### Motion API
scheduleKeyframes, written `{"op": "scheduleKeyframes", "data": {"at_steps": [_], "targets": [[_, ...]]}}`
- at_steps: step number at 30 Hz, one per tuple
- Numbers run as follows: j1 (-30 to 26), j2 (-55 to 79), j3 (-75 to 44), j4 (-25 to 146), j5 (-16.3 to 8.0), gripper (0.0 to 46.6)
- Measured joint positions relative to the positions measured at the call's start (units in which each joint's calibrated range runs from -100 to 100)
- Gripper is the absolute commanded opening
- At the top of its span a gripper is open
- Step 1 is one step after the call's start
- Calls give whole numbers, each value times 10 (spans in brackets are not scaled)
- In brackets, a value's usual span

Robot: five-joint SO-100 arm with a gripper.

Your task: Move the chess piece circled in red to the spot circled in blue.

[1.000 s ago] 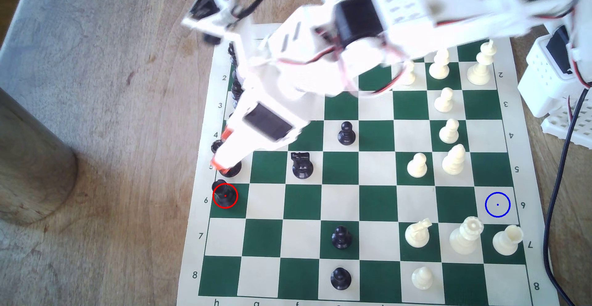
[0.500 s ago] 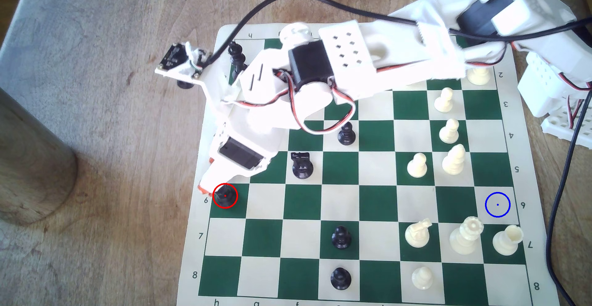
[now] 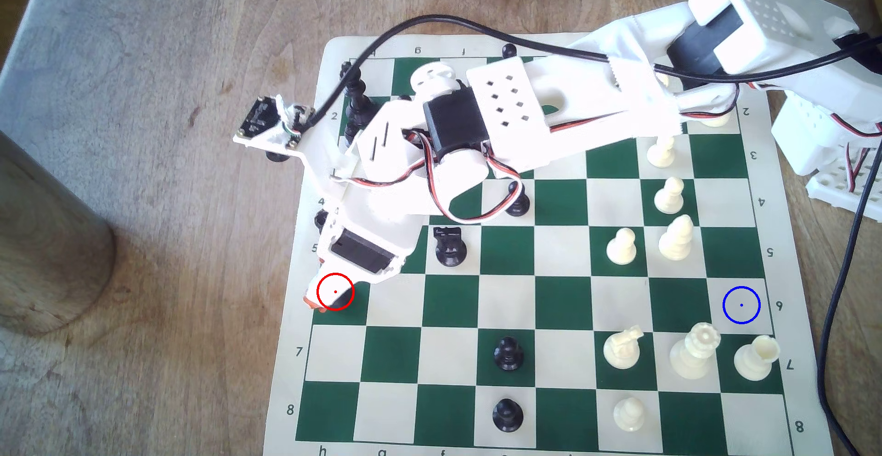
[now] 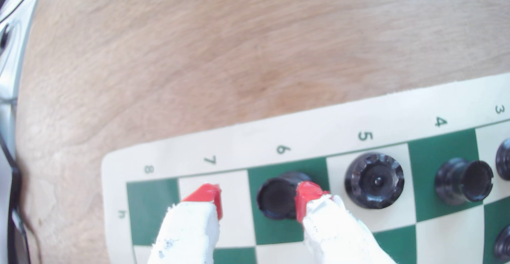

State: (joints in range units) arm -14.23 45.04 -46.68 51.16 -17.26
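Your white 3D-printed gripper with red-tipped fingers (image 4: pixel 259 197) is down over the h6 corner of the green-and-cream roll-up chess mat (image 3: pixel 506 298), at the exterior view's left edge of the board. In the exterior view the red ring is visible over the gripper tip, and the target is mostly hidden there.

In the wrist view you see the short squat black plastic chess piece with the broad flat top (image 4: pixel 277 197) on the green h6 square. It sits between the two red fingertips (image 4: pixel 306 197). One tip touches or nearly touches the side of the piece nearer rank 5. The other tip is apart from it, over the cream h7 square. The jaws stand wide, not closed on anything. The piece looks tilted toward the camera, but lens distortion makes that hard to judge.

On the next square, h5, stands a taller black piece with a crowned ridged top (image 4: pixel 374 181). Beyond it, on h4, is another black piece with a notched flat top (image 4: pixel 463 182).

The blue-ringed cream square with the centre dot (image 3: pixel 741 305) is on rank 6 at the exterior view's far right edge, well apart from the gripper, and nothing stands on it. White cream plastic pieces (image 3: pixel 692 356) stand just below it in rank 7. The mat lies on a worn wooden table (image 3: pixel 143 198).
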Motion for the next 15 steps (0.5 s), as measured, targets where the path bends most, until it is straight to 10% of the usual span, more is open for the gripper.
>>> {"op": "scheduleKeyframes", "data": {"at_steps": [15], "targets": [[10, 30, -16, 4, 7, 148]]}}
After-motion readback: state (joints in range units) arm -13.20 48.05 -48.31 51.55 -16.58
